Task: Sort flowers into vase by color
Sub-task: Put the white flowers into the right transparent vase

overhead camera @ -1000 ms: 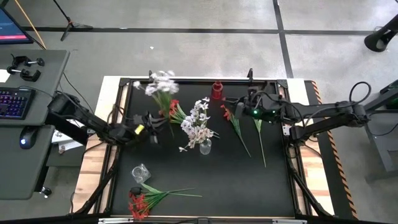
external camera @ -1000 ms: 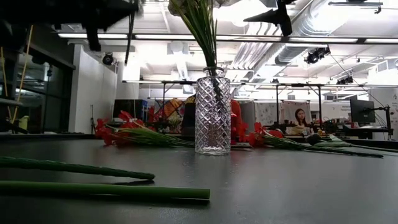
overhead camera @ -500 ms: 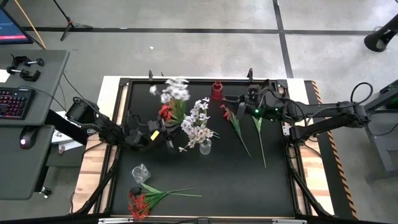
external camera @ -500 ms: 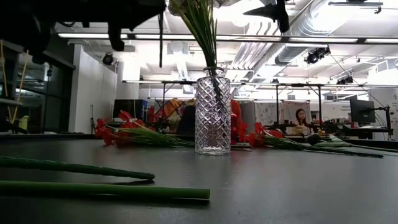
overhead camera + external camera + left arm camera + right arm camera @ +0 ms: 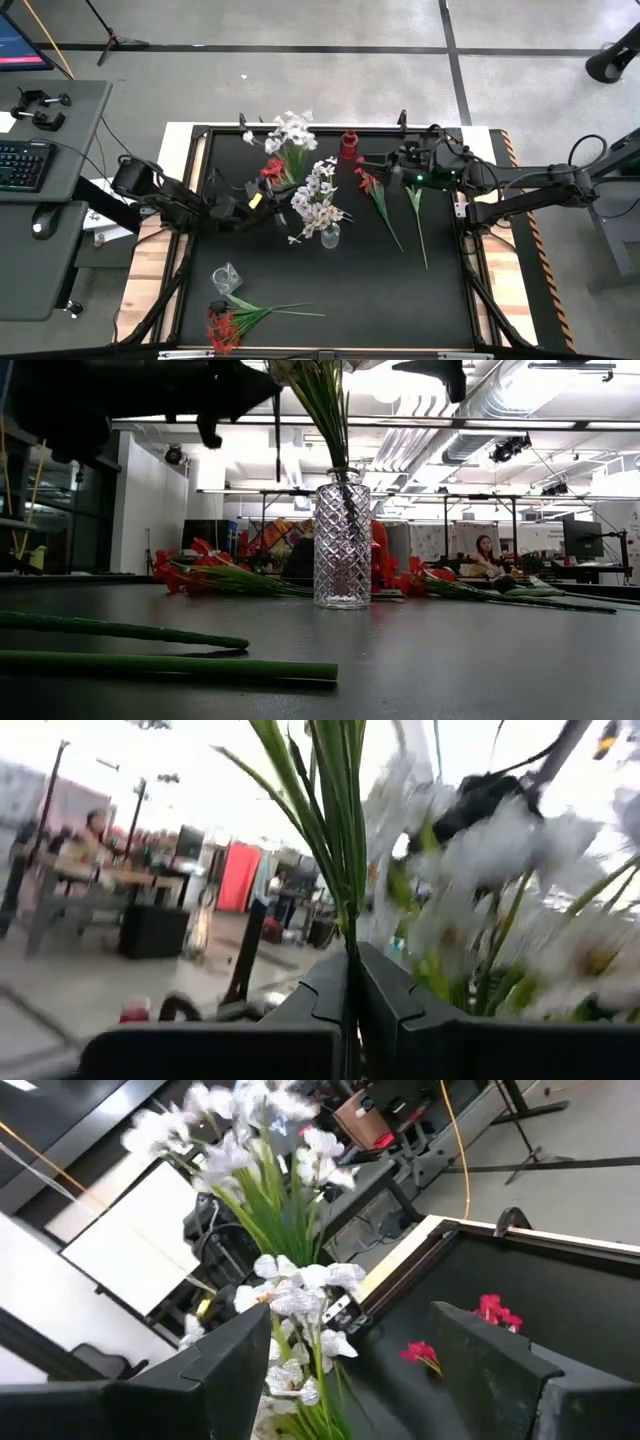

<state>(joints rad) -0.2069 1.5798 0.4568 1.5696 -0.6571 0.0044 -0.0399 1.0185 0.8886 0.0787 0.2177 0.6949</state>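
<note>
My left gripper [image 5: 262, 205] is raised above the table left of the glass vase [image 5: 329, 237] and is shut on a bunch of white flowers [image 5: 285, 130]. The cut-glass vase [image 5: 342, 540] stands upright with white flowers [image 5: 318, 195] in it. A red bloom [image 5: 268, 172] shows beside the held stems. My right gripper [image 5: 385, 172] is open near the far edge, by red flowers [image 5: 365, 182] lying on the table. Its fingers [image 5: 490, 1365] touch nothing. More red flowers [image 5: 225, 325] lie at the near edge. My left gripper pinches the green stems [image 5: 350, 945] of the white bunch between its two shut fingers, several stems together. The blooms [image 5: 560, 850] fan out beyond the fingers. The bunch is lifted clear of the table, and a thin stem end [image 5: 277, 445] hangs below the gripper.
A small red vase [image 5: 348, 145] stands at the far edge and an empty small glass [image 5: 226, 278] near the left front. A single green stem [image 5: 420, 230] lies right of the red flowers. Long stems [image 5: 150, 650] lie across the near table.
My left gripper has carried the white bunch toward the table's right, nearer the glass vase. The blooms have shifted right with it, and the bunch stays lifted clear.
</note>
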